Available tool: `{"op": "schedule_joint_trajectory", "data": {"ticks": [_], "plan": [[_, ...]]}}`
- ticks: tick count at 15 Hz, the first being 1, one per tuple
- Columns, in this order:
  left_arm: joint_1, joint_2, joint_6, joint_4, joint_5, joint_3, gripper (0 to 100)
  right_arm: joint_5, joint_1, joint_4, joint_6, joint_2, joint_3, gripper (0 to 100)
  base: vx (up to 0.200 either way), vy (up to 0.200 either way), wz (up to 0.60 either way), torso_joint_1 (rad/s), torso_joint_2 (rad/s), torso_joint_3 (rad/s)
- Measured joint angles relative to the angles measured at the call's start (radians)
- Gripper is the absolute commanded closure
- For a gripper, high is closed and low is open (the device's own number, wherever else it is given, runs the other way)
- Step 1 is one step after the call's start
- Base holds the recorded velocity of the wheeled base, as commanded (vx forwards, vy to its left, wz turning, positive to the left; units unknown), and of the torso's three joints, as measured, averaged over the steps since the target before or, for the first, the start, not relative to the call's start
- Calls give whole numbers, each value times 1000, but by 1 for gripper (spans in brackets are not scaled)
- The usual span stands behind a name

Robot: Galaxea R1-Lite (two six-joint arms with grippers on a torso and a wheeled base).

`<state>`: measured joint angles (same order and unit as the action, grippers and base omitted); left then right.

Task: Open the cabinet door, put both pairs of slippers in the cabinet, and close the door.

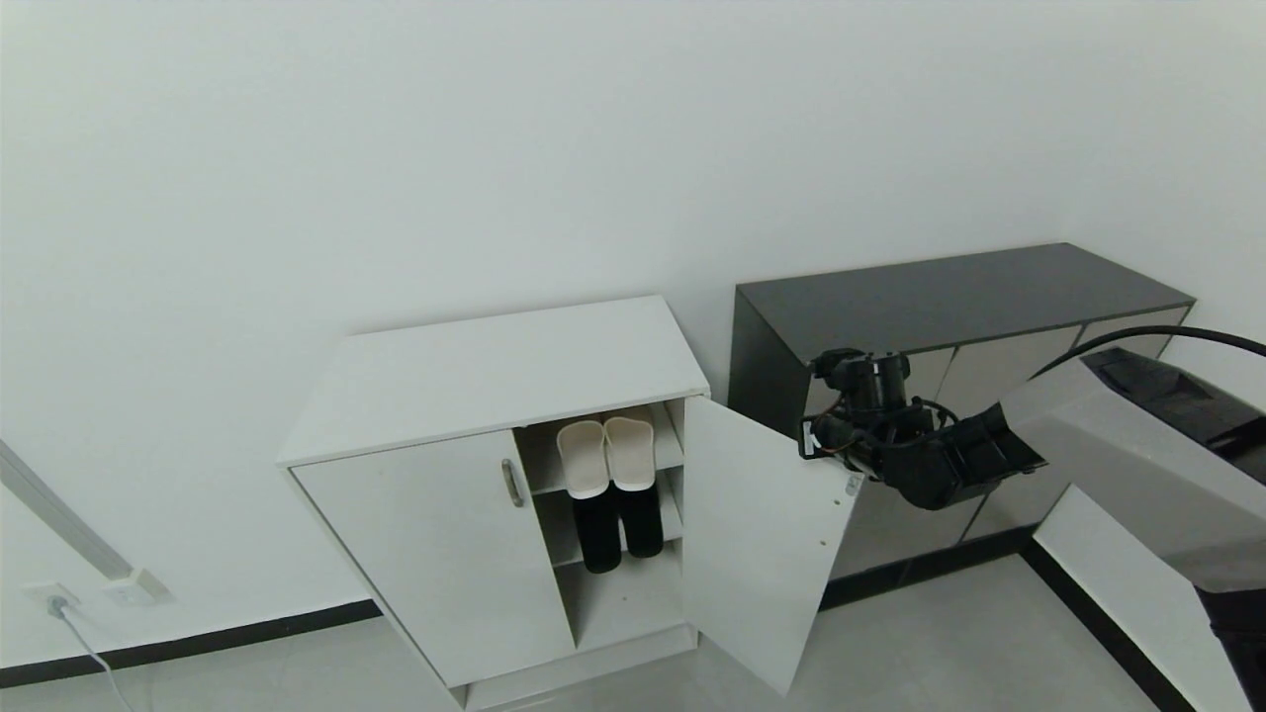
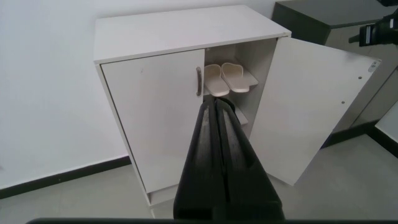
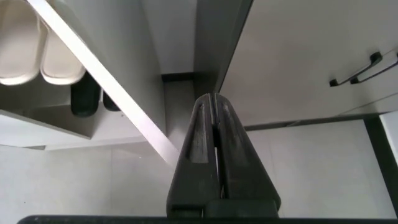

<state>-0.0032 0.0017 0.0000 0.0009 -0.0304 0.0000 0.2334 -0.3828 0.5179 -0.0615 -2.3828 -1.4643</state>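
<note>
The white cabinet [image 1: 495, 366] stands against the wall with its right door [image 1: 762, 534] swung open. Inside, a pair of white slippers [image 1: 605, 455] lies on the upper shelf and a pair of black slippers [image 1: 618, 524] on the shelf below. My right gripper [image 1: 813, 438] is shut, empty, right beside the open door's top outer corner, on its outer side. In the right wrist view the gripper [image 3: 214, 106] is close to the door's edge [image 3: 118, 93], with the white slippers [image 3: 37, 50] and black slippers [image 3: 87, 96] beyond. My left gripper [image 2: 214, 106] is shut, empty, pointing at the cabinet's middle.
The cabinet's left door [image 1: 435, 554] is closed, its handle [image 1: 512, 483] by the opening. A dark-topped sideboard [image 1: 949, 297] stands just right of the open door, behind my right arm. A wall socket with a cable [image 1: 49, 598] is at the far left. Bare floor lies before the cabinet.
</note>
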Motion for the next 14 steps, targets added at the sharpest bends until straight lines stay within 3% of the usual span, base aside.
{"op": "schedule_joint_trajectory", "data": {"ticks": [14], "plan": [[0, 0, -1, 0, 1, 0, 100, 1, -30, 21, 1, -9, 64, 100, 0, 0, 0, 0, 0, 0]]}}
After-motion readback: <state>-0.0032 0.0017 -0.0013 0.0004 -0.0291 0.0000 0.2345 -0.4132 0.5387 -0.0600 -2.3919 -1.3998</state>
